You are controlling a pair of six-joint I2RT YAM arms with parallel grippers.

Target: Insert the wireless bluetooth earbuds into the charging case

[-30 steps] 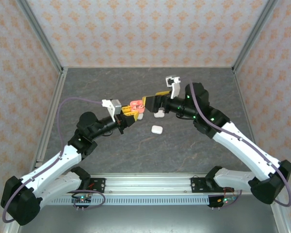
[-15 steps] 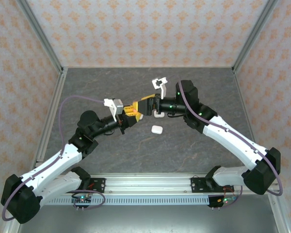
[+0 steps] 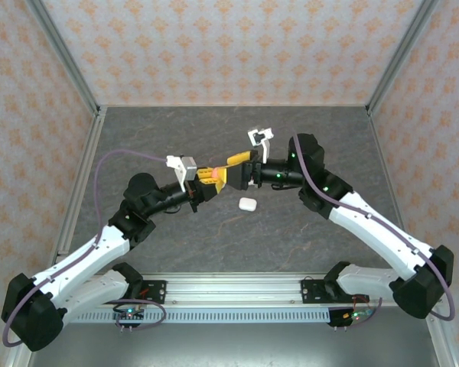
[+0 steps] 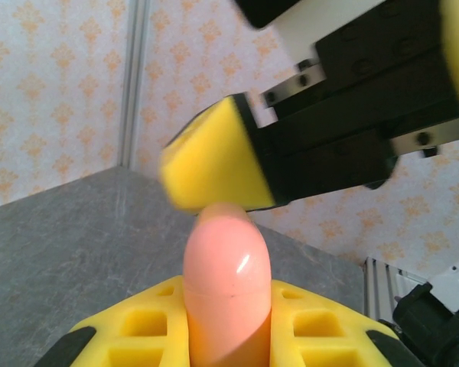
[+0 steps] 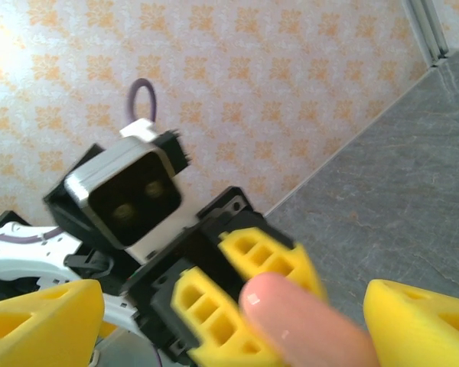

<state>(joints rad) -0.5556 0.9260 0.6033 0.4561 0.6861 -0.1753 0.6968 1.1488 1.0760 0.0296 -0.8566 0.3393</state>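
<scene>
Table [image 3: 138, 138]: dark grey slab inside patterned walls; both arms meet over its middle, above the surface.
L arm [image 3: 99, 248]: reaches from near-left up and to the right, wrist aimed at the R wrist.
R arm [image 3: 367, 222]: comes in from near-right, wrist aimed left; the two wrists are nearly nose to nose.
L gripper [image 3: 210, 177]: clenched on the coral case [image 4: 227, 290], yellow fingers [image 4: 138, 336] on both flanks of its lower half.
R gripper [image 3: 233, 170]: jaws spread wide, nothing grasped. In the R wrist view its fingers [image 5: 421, 321] stand either side of the case w/ a clear gap only on the left; in the L wrist view one pad sits at the case's tip, touching or just short, can't tell which.
Coral case, where: in the air btw the two grippers, off the table, held by L only.
Coral case, axis: long axis runs out along the L fingers, rounded free end pointing at R. A thin seam crosses it just beyond the L fingertips, so the free part is prob. the lid. Seam looks shut; contents can't be told.
White case [image 3: 247, 204]: lies flat on the table just near-side of the meeting point, apart from both grippers.
Key relation: the case lies dead ahead of R, already btw its jaws, so R is the free hand and the nearer one to the lid end.
Next move, a guess: R pinches past the seam while L braces the base.
</scene>
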